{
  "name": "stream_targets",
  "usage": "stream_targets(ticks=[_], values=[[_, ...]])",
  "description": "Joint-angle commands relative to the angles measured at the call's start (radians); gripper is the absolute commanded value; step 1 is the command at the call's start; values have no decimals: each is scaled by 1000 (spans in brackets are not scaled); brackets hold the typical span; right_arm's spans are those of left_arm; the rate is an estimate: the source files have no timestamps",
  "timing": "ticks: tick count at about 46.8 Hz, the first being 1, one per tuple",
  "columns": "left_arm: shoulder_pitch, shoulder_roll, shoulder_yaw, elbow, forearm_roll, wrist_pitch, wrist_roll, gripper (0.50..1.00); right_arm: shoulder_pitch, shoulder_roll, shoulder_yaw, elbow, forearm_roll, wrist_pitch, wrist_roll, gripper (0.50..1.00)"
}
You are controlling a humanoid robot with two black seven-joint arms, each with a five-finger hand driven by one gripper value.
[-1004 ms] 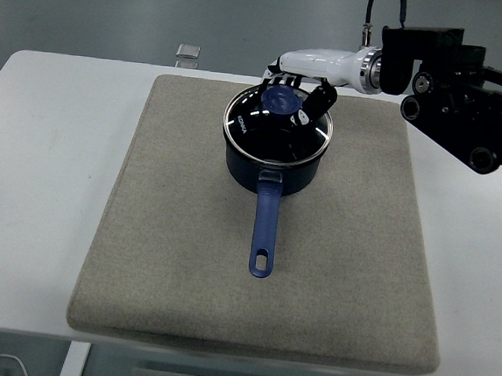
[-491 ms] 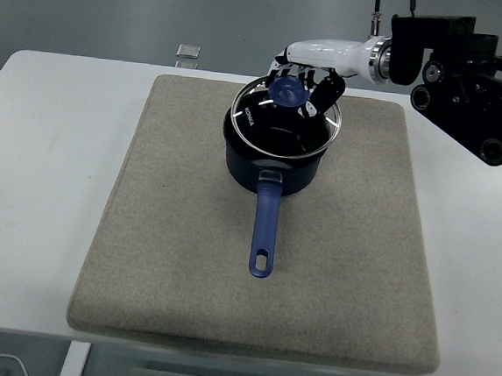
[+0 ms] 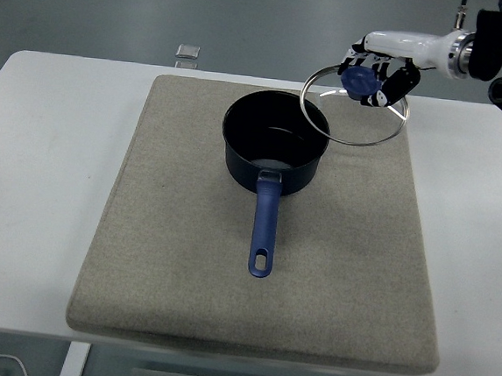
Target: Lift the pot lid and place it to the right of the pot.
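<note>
Right arm in from the right edge, white wrist level, right hand (image 3: 380,73) held up and right of the pot (image 3: 272,152), fingers curled round the lid (image 3: 357,107) knob.

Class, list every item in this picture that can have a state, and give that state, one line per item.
pot: uncovered, upright on the mat, handle toward the near edge.
pot lid: lifted, tilted, held by its blue knob right of the pot.
right hand: fingers closed on the lid's knob.
left hand: out of view.
</note>
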Motion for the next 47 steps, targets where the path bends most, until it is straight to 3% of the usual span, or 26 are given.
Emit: stream_targets(ticks=[1,10,19,36,47], values=[[0,0,0,0,0,0,0,1000,-17,-31,5,-4,1,-5,0,500],[0,0,0,0,0,0,0,1000,-52,-76,8,-13,-1,-13,3,500],[0,0,0,0,0,0,0,1000,-98,-76,8,-24,-1,-48,2,500],[0,0,0,0,0,0,0,1000,-170,-33,-7,-41,-2,-108,-6,500],[0,0,0,0,0,0,0,1000,-190,-20,-5,-41,-2,-108,-8,500]])
